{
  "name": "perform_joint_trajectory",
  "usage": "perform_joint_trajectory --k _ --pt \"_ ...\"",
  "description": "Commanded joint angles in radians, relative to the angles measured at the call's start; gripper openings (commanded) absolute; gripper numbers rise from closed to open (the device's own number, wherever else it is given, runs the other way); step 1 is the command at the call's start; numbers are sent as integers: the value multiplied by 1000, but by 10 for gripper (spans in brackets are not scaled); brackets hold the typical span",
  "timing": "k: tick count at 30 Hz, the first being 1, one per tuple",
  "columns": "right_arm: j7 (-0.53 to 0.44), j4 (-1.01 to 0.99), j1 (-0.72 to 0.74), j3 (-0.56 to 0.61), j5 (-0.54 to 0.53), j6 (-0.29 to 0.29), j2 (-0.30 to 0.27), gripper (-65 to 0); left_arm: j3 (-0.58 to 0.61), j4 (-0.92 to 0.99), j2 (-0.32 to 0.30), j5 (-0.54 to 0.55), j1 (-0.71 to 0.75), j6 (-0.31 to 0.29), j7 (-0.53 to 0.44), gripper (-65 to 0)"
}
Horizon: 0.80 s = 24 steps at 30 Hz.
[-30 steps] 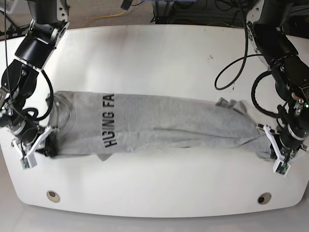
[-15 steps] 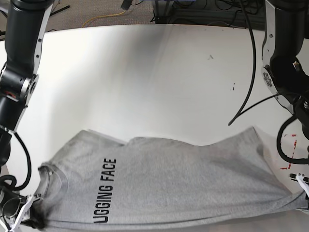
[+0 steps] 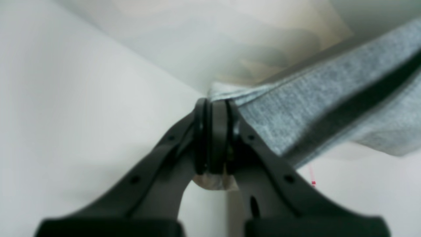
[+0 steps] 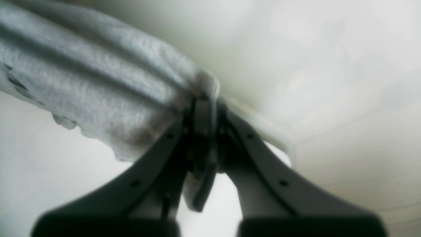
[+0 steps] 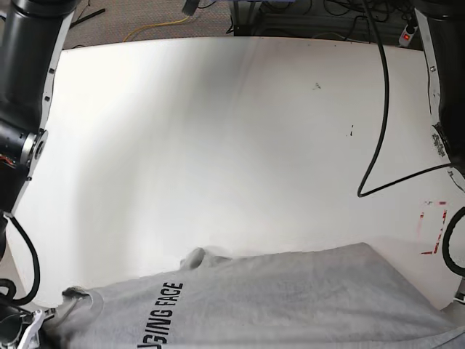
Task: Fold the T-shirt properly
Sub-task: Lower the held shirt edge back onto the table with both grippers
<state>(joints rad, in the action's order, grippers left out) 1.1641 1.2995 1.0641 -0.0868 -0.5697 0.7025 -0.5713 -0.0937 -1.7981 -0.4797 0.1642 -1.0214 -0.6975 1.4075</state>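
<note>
The light grey T-shirt [image 5: 290, 298] hangs stretched across the bottom of the base view, with its black lettering [image 5: 166, 314] reading sideways near the left. My left gripper [image 3: 213, 110] is shut on a hemmed corner of the T-shirt [image 3: 312, 105], which runs off to the right. My right gripper [image 4: 202, 107] is shut on a bunched edge of the T-shirt [image 4: 98, 92], which trails to the left. In the base view both grippers are cut off at the lower corners.
The white table [image 5: 218, 145] spreads out behind the shirt. Red tape marks [image 5: 434, 229] sit near its right edge. A black cable [image 5: 378, 109] loops down at the right. Both arms [image 5: 25, 87] stand along the sides.
Both grippers have carried the shirt up and toward the camera. It has left the table's middle and now fills only the bottom of the base view, spread wider.
</note>
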Motion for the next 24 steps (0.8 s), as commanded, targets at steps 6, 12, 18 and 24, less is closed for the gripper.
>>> perform_joint_trajectory --k 6,12,18,24 --pt "-3 151 -302 -182 3 -4 -8 -650 -4 -205 -6 -13 301 -1 -11 -646" --pt "-3 253 -559 -314 3 -4 38 -650 -25 -217 -6 -12 517 -1 -11 -647" --pt "-3 341 -772 -393 3 -4 81 -650 -130 -219 -3 -12 761 -1 -11 -647" --pt "-3 407 -942 -466 3 -4 141 -650 -182 -217 23 -15 1005 -1 -46 -647"
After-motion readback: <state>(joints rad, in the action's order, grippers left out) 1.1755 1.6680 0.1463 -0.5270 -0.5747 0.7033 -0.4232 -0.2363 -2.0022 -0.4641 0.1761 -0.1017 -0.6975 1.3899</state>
